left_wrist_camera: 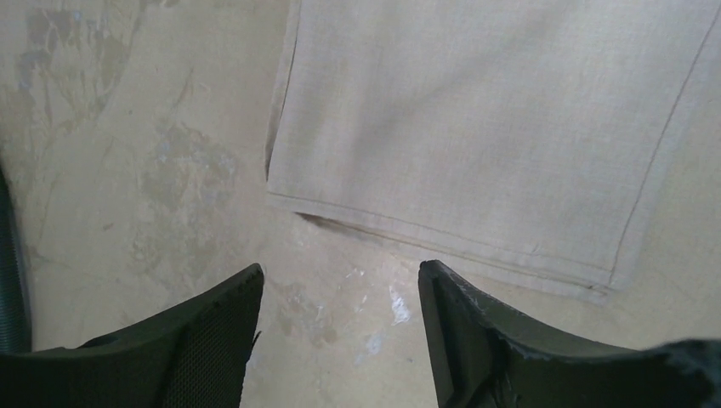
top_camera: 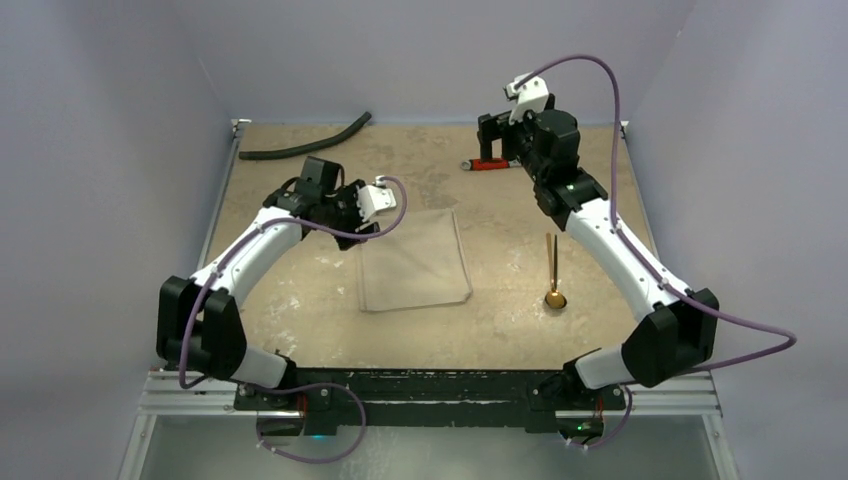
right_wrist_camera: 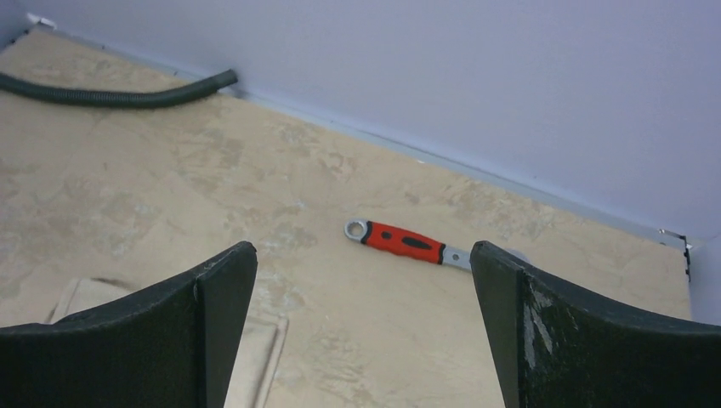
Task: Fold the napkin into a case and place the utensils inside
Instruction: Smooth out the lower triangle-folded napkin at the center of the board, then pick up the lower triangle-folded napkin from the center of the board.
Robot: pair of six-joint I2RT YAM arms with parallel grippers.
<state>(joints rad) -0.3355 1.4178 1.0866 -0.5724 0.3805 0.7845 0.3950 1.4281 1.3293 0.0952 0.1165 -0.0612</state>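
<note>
Beige napkin (top_camera: 414, 262) folded flat, gold spoon (top_camera: 551, 268) apart to R.

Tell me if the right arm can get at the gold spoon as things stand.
Probably yes. The spoon lies with another thin utensil on bare table beside the right arm, clear of the napkin, and the right gripper is open and empty, though it must reach back.

The whole mottled tan tabletop (top_camera: 500, 330) is taken in by a fixed camera set high above and behind the arm bases, tilted down toward the far pale lilac wall (top_camera: 430, 50). From the left wrist, the table is viewed steeply and closely, onto two corners of the flat beige cloth napkin (left_wrist_camera: 476, 127). From the right wrist, a shallower, more distant look is given toward the far wall. The red-handled silver wrench (right_wrist_camera: 406, 241) and curved black ribbed hose (right_wrist_camera: 110, 95) seen there are shared with the overhead view.
</note>
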